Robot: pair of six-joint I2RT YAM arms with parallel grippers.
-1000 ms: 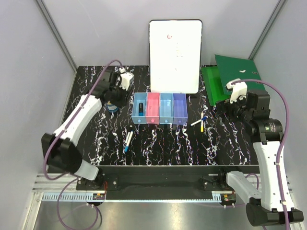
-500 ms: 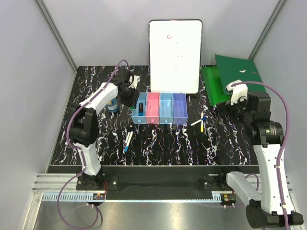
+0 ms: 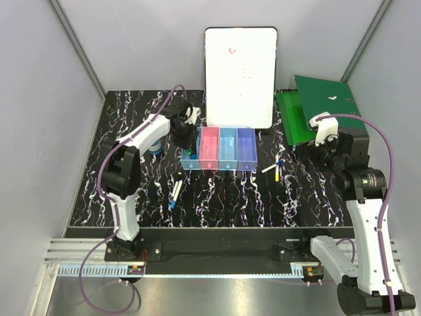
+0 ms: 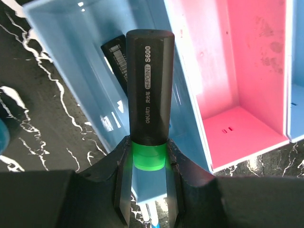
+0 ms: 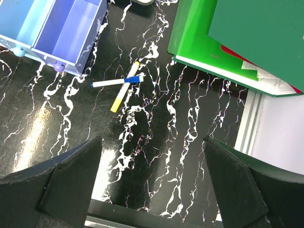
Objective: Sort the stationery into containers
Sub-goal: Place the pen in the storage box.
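Note:
My left gripper (image 3: 189, 135) is shut on the green-black marker (image 4: 148, 95) and holds it over the leftmost light blue bin (image 4: 71, 33) of the four joined bins (image 3: 228, 149). A black labelled item (image 4: 115, 57) lies in that bin. Two slim white pens (image 3: 176, 189) lie in front of the bins. A blue-ended pen (image 5: 116, 82) and a yellow-ended pen (image 5: 125, 87) lie crossed to the right of the bins. The blue tape roll (image 3: 154, 147) sits left of the bins, partly behind my left arm. My right gripper (image 5: 152, 142) is open and empty above the table. The tan block is not in view.
The large white board (image 3: 240, 72) stands behind the bins. The green binder (image 3: 316, 108) lies at the back right, also in the right wrist view (image 5: 237, 33). The pink bin (image 4: 247, 71) is next to the marker's bin.
My left gripper has moved right, from beside the tape roll to over the leftmost bin. The right arm has hardly moved.

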